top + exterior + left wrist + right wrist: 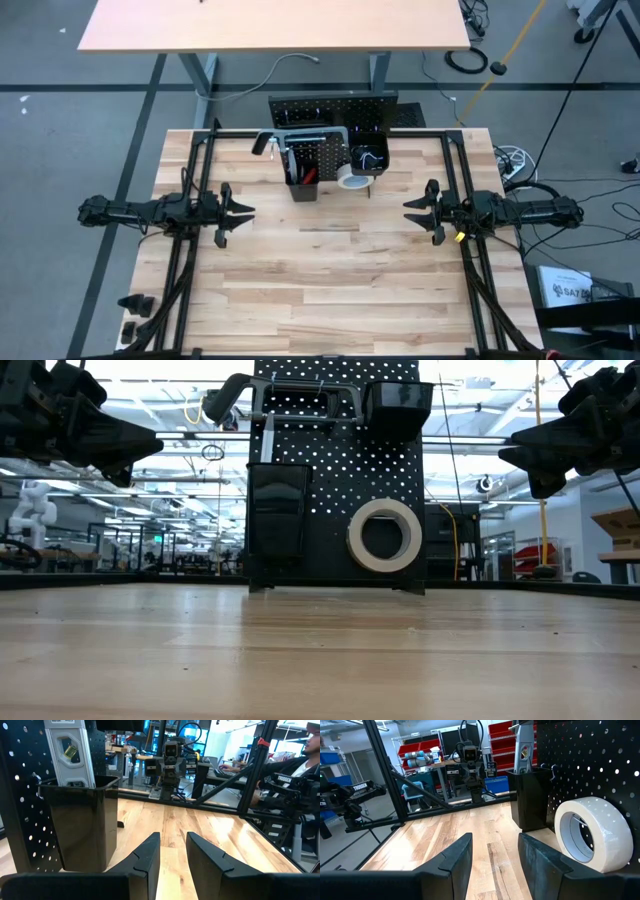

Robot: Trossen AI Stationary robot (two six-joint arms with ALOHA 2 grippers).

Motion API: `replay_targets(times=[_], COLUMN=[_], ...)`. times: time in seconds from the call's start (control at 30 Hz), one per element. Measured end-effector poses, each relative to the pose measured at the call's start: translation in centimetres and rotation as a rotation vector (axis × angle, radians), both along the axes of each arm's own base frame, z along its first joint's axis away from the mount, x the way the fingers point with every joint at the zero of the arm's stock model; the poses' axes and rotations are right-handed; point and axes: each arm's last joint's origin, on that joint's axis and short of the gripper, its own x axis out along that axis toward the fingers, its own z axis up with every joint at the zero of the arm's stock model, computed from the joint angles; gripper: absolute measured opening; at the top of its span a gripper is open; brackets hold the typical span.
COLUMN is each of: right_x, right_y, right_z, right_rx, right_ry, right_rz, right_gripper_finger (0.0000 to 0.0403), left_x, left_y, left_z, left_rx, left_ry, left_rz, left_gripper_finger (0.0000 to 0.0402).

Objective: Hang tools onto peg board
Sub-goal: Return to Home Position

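The peg board (335, 480) stands at the worktop's (330, 290) far edge, with the hacksaw (290, 395) and white tape roll (385, 535) hung on it. The left pincer (172, 837) and right pincer (495, 837) hover at either side, parted and empty, presumably parked clear.

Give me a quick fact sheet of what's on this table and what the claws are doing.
Peg board: upright at the table's far side
On board: white tape roll, hacksaw across the top
Bin: holds a level
Left claw: open, empty, above the table
Right claw: open, empty, above the table
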Motion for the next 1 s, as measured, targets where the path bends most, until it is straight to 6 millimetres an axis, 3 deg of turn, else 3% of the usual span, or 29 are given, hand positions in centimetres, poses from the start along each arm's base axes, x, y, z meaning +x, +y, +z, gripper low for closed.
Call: replay_targets(times=[1.0], right_x=[0.0], right_y=[0.0], right_z=[0.0], right_rx=[0.0], right_ry=[0.0], right_rz=[0.0], right_gripper_finger=[0.0153], left_x=[0.0], left_y=[0.0], left_z=[-0.01], left_rx=[0.0], left_ry=[0.0], left_rz=[0.0], left_gripper_finger=[0.0097])
